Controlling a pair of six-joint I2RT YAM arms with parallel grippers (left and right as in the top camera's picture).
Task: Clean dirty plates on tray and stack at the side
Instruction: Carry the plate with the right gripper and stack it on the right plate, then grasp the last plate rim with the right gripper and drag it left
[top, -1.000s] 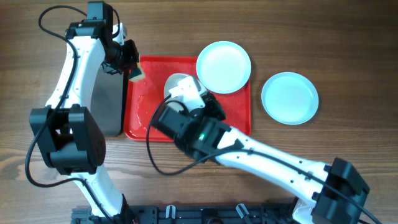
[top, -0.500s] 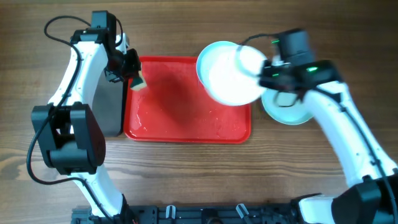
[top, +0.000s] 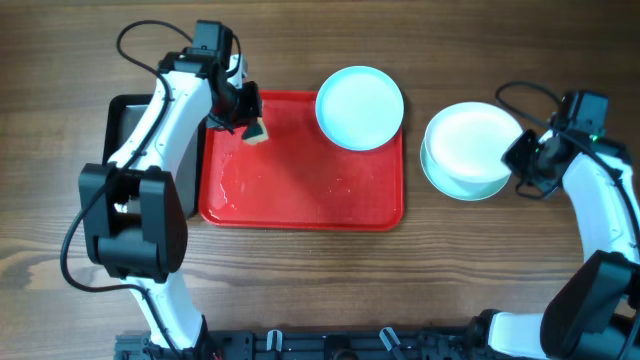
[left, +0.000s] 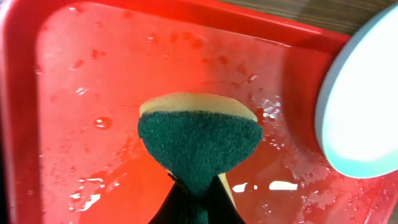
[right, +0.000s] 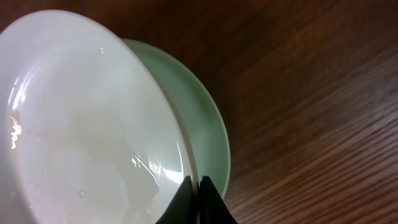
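Right of the red tray (top: 300, 215), over bare wood, the right gripper (right: 196, 188) is pinching the rim of a white plate (right: 93, 124), its jaws nearly together. It is holding the plate tilted over a mint plate (right: 208, 134) lying on the table; whether the two are touching cannot be told. Open tabletop is stretching around this pair, apart from the tray's right rim. A third plate (top: 360, 107) is sitting at the tray's far right corner, overhanging its rim. Half a second earlier the gripped plate was passing above that corner; it has since crossed to the side. The left gripper (left: 194, 198), clamped on a green-and-yellow sponge (left: 199, 140), has moved from the tray's left rim to just inside it, near the black tray (top: 125, 120). Water drops are glistening on the tray's floor, and the gripped plate is shining wet.
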